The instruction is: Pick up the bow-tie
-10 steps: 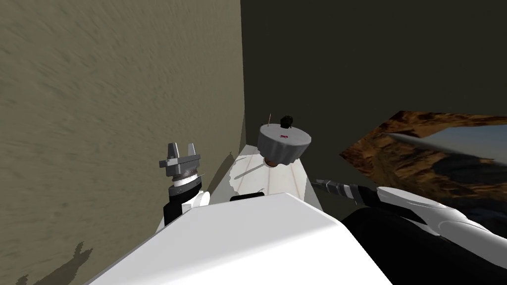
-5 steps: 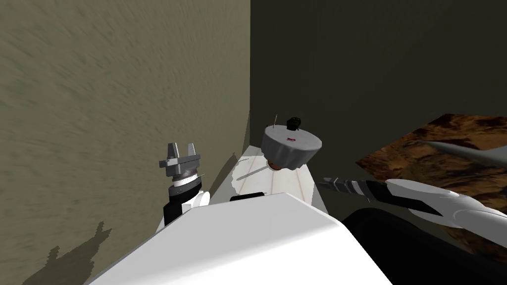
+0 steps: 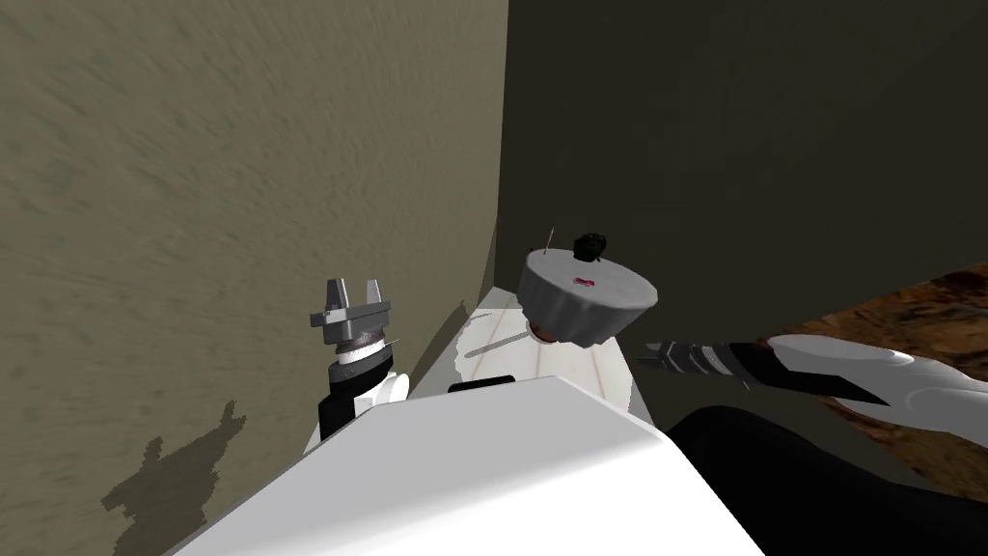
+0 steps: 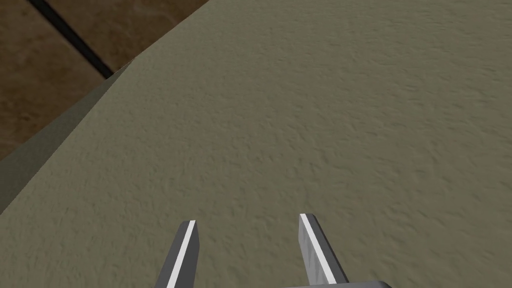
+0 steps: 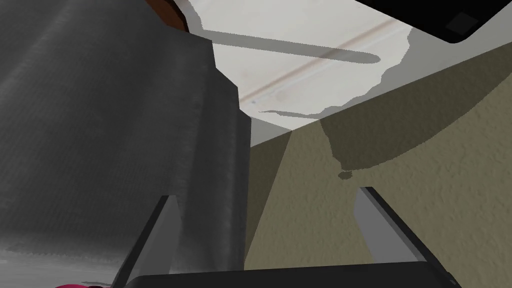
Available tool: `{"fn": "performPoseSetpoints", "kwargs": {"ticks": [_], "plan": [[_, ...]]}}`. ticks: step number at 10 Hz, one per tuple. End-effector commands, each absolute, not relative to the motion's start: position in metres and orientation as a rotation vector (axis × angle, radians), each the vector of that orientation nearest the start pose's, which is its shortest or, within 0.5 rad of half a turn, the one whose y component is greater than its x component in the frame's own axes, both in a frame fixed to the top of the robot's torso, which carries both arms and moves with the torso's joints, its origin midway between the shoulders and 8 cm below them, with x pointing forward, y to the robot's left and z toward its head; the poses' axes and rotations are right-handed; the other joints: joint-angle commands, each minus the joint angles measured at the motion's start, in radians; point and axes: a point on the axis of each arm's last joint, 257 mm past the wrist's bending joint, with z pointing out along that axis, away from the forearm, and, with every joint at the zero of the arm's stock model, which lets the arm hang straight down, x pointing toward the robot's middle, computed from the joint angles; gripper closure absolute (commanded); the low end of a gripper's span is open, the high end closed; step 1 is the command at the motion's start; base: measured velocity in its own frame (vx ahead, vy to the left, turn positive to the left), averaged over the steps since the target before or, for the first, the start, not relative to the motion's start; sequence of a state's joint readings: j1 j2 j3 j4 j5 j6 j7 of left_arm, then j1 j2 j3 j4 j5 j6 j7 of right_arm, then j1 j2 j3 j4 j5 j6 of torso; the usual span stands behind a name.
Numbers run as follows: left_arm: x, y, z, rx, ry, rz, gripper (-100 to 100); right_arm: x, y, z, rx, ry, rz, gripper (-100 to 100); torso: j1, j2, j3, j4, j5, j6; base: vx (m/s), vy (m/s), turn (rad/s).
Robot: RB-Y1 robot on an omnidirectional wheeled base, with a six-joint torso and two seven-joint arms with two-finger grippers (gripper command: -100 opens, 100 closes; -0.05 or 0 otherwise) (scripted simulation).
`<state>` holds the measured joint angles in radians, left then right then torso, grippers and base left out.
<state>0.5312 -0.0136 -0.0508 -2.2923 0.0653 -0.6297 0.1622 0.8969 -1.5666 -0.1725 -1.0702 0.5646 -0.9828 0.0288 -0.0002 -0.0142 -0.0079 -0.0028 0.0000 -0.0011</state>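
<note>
Two walls meet in a corner ahead of me: a rough olive wall (image 3: 222, 193) on my left and a much darker wall (image 3: 753, 145) on my right. A pale white floor (image 3: 540, 359) runs between them to the corner, and a brown mottled floor patch (image 3: 926, 304) lies off to my right. On the white floor near the corner stands a round worktop (image 3: 579, 319) draped in a grey cloth that hangs down its side. My right arm reaches in from the right. Its right claw (image 3: 664, 355) is released and holds nothing, just beside the worktop's right edge. From its own wrist the fingers (image 5: 161, 225) stand well apart, one in front of the hanging cloth and the other in front of the olive wall. My left claw (image 3: 352, 294) is raised by the olive wall, well apart from the worktop. It is released too, blades (image 4: 186, 245) spread and empty. A small black object (image 3: 589, 246) sits at the worktop's far edge. The bow-tie (image 3: 584, 283), pink, lies flat near the middle of the worktop's top. A thin stick (image 3: 550, 239) stands at the far left edge.
</note>
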Motion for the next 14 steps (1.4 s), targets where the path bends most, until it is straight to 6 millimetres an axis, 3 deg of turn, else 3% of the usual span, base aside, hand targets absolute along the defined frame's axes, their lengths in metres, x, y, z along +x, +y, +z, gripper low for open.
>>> {"fn": "performPoseSetpoints", "kwargs": {"ticks": [1, 2, 4, 8, 12, 14], "plan": [[0.317, 0.274, 0.043, -0.675, 0.432, -1.555, 0, 0.173, -0.673, -0.241, -0.534, 2.641, 0.038, -100, 0.0, 0.0, 0.0, 0.0, 0.0, 0.0, 0.149, -0.025, 0.105], [0.317, 0.274, 0.043, -0.675, 0.432, -1.555, 0, 0.173, -0.673, -0.241, -0.534, 2.641, 0.038, -100, -0.001, 0.002, 0.001, 0.0, -0.001, 0.001, 0.038, -0.017, -0.017], [0.317, 0.274, 0.043, -0.675, 0.432, -1.555, 0, 0.167, -0.699, -0.224, -0.651, 2.685, -0.064, -100, 0.0, 0.007, 0.004, 0.002, 0.0, 0.0, 0.161, -0.029, 0.261], [0.317, 0.274, 0.043, -0.675, 0.432, -1.555, 0, 0.159, -0.72, -0.211, -0.751, 2.72, -0.145, -100, -0.002, 0.003, 0.002, 0.001, -0.001, 0.001, 0.166, -0.051, 0.129], [0.317, 0.274, 0.043, -0.675, 0.432, -1.554, 0, 0.14, -0.744, -0.201, -0.883, 2.77, -0.24, -100, -0.007, -0.006, -0.004, -0.002, -0.002, 0.0, 0.274, -0.133, 0.244], [0.317, 0.274, 0.043, -0.675, 0.432, -1.554, 0, 0.133, -0.749, -0.201, -0.912, 2.783, -0.257, -100, -0.006, -0.001, -0.001, -0.001, -0.002, 0.002, 0.163, -0.137, 0.108]]}}
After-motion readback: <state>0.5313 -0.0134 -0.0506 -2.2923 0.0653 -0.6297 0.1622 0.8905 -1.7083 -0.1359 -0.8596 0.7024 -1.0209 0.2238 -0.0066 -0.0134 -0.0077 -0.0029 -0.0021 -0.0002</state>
